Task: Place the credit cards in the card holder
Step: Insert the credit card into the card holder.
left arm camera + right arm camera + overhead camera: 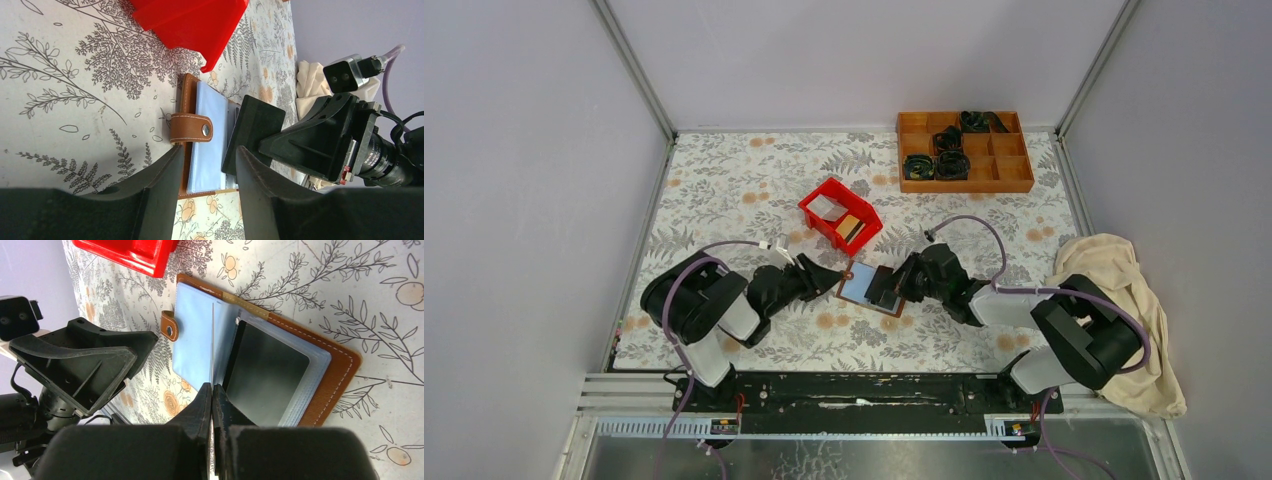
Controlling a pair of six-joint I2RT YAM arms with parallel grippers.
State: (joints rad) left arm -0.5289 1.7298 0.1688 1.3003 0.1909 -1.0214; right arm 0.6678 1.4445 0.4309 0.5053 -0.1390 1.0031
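Card holder point(860, 284) lies open just beside the red bin point(824, 228), which holds the credit cards (a white card point(827, 206), a gold-tan card point(849, 225)). I have the right gripper point(212, 390) pinched tight on one pale blue sleeve point(212, 340). The left gripper point(207, 160) hangs half-spread by the strap point(190, 127), gripping nothing.

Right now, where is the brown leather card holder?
Top view: card holder lies open mid-table between left hand and right hand, just in front of the red plastic bin.
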